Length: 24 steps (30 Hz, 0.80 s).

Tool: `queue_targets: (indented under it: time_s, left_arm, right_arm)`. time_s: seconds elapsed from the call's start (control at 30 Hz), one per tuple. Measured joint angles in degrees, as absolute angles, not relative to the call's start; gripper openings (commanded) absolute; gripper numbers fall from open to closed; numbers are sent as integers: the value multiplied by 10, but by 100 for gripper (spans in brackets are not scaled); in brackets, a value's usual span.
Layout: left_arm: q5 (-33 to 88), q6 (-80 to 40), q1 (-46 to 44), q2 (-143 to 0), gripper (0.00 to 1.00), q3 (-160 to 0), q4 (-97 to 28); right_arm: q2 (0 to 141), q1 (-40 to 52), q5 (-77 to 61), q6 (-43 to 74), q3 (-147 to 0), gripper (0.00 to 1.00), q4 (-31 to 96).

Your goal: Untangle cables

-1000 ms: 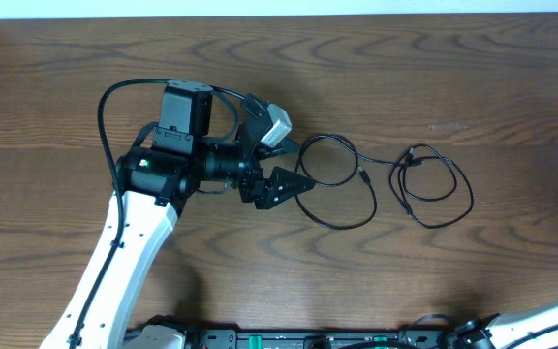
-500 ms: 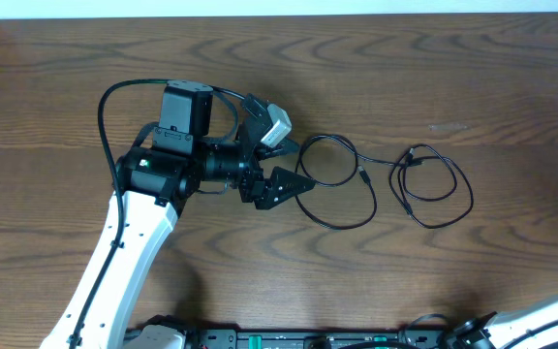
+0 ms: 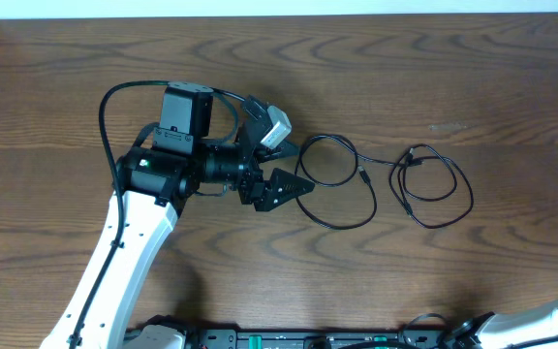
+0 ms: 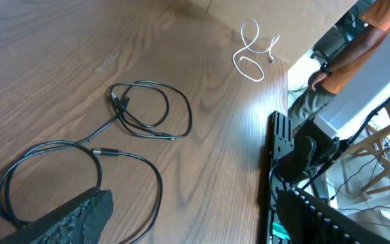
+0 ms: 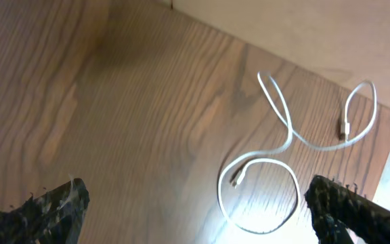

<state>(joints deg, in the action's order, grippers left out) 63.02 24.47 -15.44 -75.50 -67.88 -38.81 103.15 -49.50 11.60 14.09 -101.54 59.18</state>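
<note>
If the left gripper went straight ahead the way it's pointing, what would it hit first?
Most likely the table top, well past the black cords. The near cord's loop lies just ahead of the left gripper, whose jaws are open. The far black cord lies beyond. The gripper is high, so it would pass above both.

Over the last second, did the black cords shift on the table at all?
No. In the overhead view the black cords lie in the same two loops as before, in the same place below and left of the pale scuff in the wood.
</note>
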Motion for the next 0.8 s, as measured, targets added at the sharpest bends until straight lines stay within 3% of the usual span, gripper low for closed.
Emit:
queue_targets:
  time_s: [0.07,0.17,0.33,0.6,0.8]
  left_arm:
    - [630,245,-154,-755,82,-679,-388]
    - [624,245,-154,-755,83,-679,-385]
    - [541,230,-155,-746,96,-679,-382]
    - [377,148,-155,-711,99,-679,-374]
    - [254,43,-155,-713,98,-679,-375]
  right_arm:
    - [1033,-494,73,129,-1015,99,603]
    - [1036,-489,-61,23,-1015,99,612]
    - [1036,-446,-259,-109,-1015,99,637]
    - [1036,-337,-247,-93,-1015,99,661]
    - [1036,-203,-144,-5,-1015,99,710]
